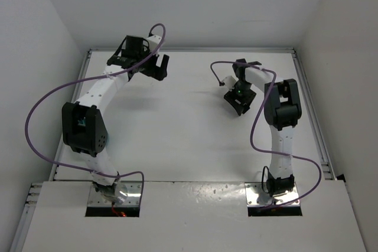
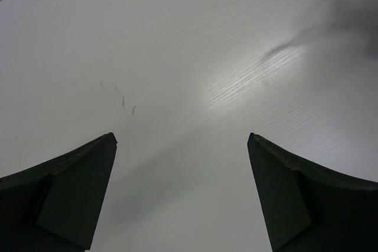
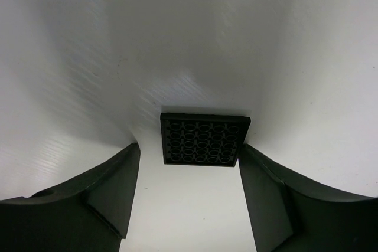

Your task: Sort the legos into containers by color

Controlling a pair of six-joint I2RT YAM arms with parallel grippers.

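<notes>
- My left gripper (image 2: 182,137) hangs over the far left corner of the white matte table (image 1: 177,128), with its two dark fingers spread wide above the bare surface.
- Below it, the left wrist view shows a fine grain like wood in the white top, one bright patch of reflected light and a few small grey scratch marks (image 2: 124,101).
- My right gripper (image 3: 189,149) points down at the right half of the table. Its jaws stand apart and do not clamp anything.
- A black square flat plastic plate (image 3: 205,140), with rows of small round rings on its face, lies flat on the table just ahead of the right fingertips, in line with the gap between them. I cannot tell if one finger touches its corner.
- Plain white walls (image 1: 195,4) close the table on three sides.
- Thin purple cables (image 1: 35,116) loop beside both arms.
</notes>
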